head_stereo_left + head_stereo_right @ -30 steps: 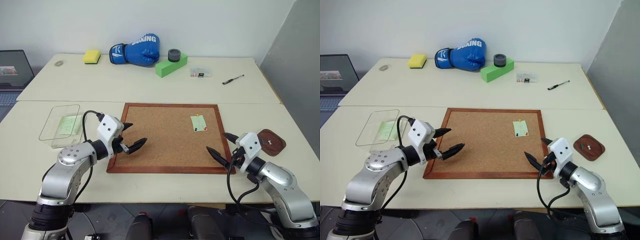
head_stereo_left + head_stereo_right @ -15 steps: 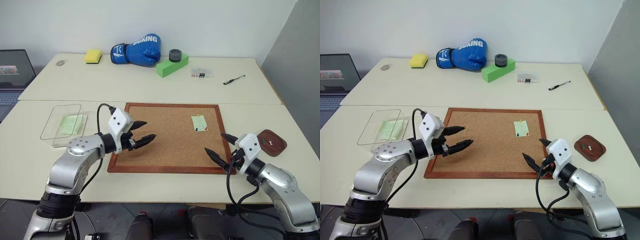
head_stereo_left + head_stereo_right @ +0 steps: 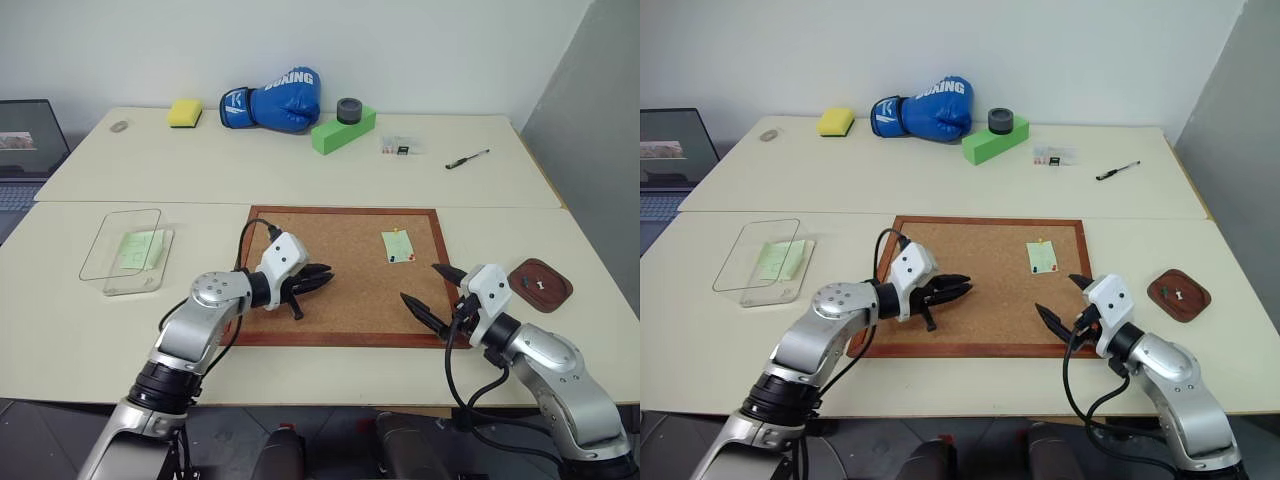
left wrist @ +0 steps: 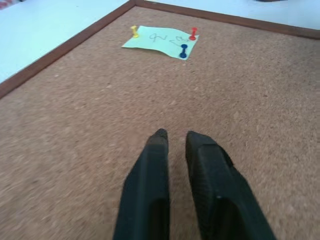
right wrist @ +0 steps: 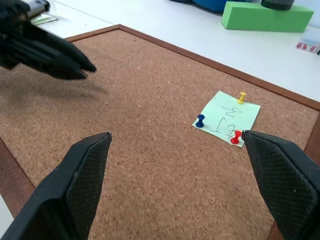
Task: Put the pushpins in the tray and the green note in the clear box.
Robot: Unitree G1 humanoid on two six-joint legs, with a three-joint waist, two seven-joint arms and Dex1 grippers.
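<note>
**Mia:** Where is the small pale green square paper note [image 5: 227,119]?

**Tom:** It is on the big cork board with the brown wood frame [image 3: 340,272], up near the board's far right corner. Three tiny plastic pushpins hold it down: a yellow one [image 5: 242,97], a blue one [image 5: 200,120] and a red one [image 5: 235,136].

**Mia:** What is the left gripper [image 3: 318,281] doing?

**Tom:** Its two black fingers [image 4: 150,190] are pressed close together with nothing between them. It hangs over the left part of the cork board and points toward the note, but it is well apart from it.

**Mia:** And the right gripper [image 3: 430,293]?

**Tom:** Its fingers are spread wide apart and hold nothing. It is over the near right edge of the board, a bit in front of the note.

**Mia:** Where is the small dark red-brown dish tray [image 3: 540,284]?

**Tom:** On the table just to the right of the board. There is a little pale thing lying in it.

**Mia:** And the flat see-through plastic box [image 3: 122,251]?

**Tom:** On the table to the left of the board. A pale green paper [image 3: 140,249] shows in or under it; I cannot tell which.
</note>
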